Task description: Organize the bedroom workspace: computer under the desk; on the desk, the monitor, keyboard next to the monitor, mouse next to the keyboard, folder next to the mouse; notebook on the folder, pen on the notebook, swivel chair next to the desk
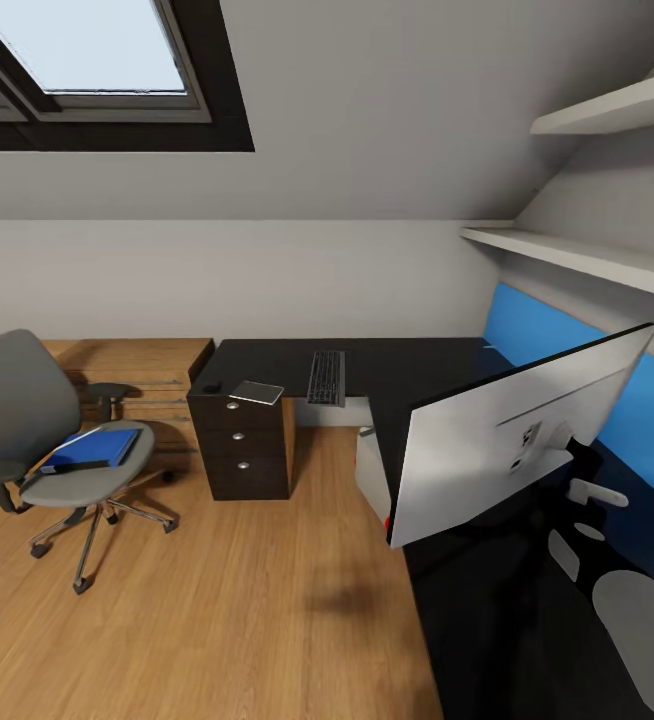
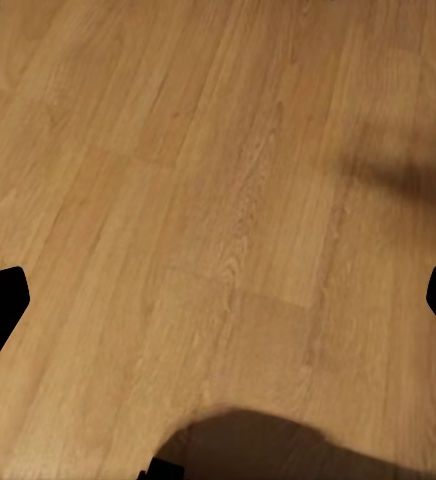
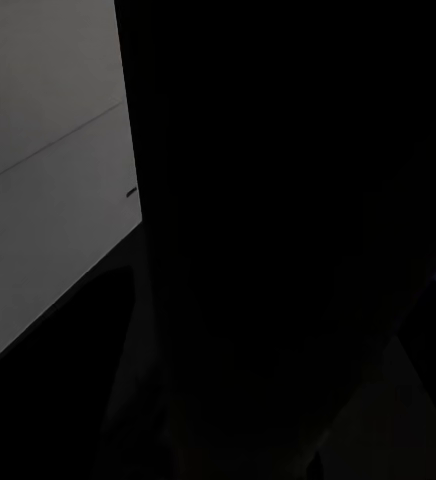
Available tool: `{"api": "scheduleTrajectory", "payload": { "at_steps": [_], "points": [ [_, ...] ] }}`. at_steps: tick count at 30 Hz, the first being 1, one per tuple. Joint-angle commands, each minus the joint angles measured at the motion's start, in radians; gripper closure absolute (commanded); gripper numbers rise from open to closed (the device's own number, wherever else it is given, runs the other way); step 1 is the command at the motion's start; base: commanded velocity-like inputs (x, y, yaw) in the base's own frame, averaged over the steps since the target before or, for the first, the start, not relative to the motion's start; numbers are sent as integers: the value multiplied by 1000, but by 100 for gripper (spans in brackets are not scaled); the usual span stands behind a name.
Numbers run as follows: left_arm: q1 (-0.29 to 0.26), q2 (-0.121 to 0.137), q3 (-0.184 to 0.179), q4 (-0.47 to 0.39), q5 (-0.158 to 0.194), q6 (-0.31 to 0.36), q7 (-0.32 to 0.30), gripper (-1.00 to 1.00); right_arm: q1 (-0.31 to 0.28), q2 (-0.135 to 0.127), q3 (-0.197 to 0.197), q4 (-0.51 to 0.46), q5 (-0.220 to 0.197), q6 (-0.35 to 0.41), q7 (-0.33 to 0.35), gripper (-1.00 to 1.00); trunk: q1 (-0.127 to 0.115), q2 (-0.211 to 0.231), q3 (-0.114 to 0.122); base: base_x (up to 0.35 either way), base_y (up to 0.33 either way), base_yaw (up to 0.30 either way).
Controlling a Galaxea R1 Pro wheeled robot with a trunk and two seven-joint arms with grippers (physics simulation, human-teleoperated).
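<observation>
The grey swivel chair (image 1: 27, 420) stands on the floor at the left, away from the desk, with the blue folder (image 1: 92, 448) on its seat. On the glossy black desk (image 1: 417, 365), the far wing holds the keyboard (image 1: 327, 378), a thin notebook (image 1: 257, 392) that looks pale from here, and the small dark mouse (image 1: 210, 387). The monitor (image 1: 507, 440) shows its grey back on the near wing. Below the desk sits the grey computer (image 1: 371, 478). My left gripper (image 2: 218, 300) hangs open over bare floor. My right arm (image 1: 639, 625) reaches toward the monitor's back (image 3: 38, 180); its fingers are lost in darkness. I cannot make out the pen.
A low light-wood counter (image 1: 137, 370) runs along the back wall behind the chair. The drawer unit (image 1: 247, 450) stands under the desk's left end. Wall shelves (image 1: 587, 255) and a blue panel (image 1: 537, 325) line the right wall. Wood floor (image 1: 247, 600) lies open between chair and desk.
</observation>
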Motion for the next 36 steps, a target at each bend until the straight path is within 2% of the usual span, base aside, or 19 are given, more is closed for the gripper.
{"api": "scheduleTrajectory", "payload": {
  "at_steps": [1, 13, 18, 36],
  "points": [
    [0, 1, -4, -1, 9, -2, 7, -100, 0, 1, 0, 5, -4, -1, 0, 100, 0, -1, -1, 0, 0, 0],
    [0, 1, -4, -1, 9, -2, 6, -100, 0, -1, 0, 4, -2, 2, 3, 100, 0, -1, -1, 0, 0, 0],
    [0, 1, -4, -1, 9, -3, 6, -100, 0, -1, 0, 4, 19, 2, 3, 100, 0, -1, -1, 0, 0, 0],
    [0, 1, -4, -1, 9, -3, 6, -100, 0, 0, 0, 4, 23, 1, 0, 100, 0, -1, -1, 0, 0, 0]
  ]
}}
